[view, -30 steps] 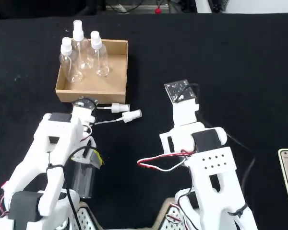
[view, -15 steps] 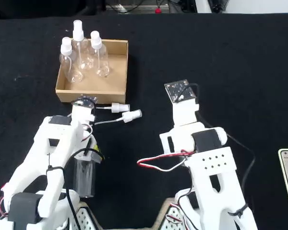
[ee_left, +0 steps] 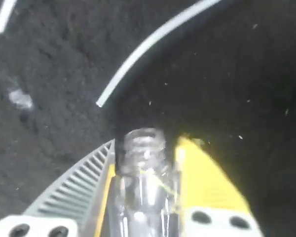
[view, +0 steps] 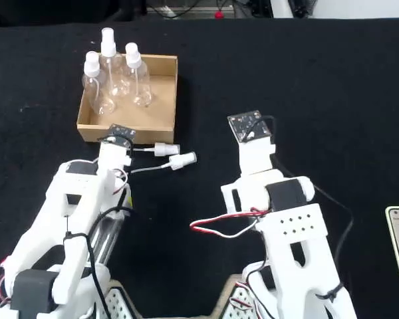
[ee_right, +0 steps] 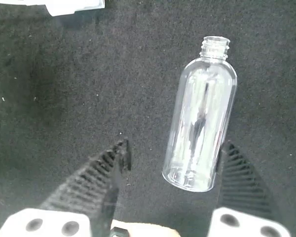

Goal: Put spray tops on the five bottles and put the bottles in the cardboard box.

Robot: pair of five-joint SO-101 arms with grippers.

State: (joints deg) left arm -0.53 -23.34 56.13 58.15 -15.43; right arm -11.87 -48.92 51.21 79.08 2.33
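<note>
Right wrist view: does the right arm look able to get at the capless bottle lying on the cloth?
Probably yes. The capless bottle lies flat between the fingers of the open right end effector, with nothing covering it.

White plastic left arm (view: 73,206) and right arm (view: 289,226), black motor blocks, red, white and black cables; left gripper (ee_left: 145,148) with one yellow finger (ee_left: 202,177), right gripper (ee_right: 172,148) with black ribbed fingers (ee_right: 98,173).

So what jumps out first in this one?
Three capped bottles stand in the cardboard box at the high view's upper left, with two loose spray tops lying just before it. The left gripper is part open around an open bottle, and a second open bottle lies flat below the open right gripper.
</note>
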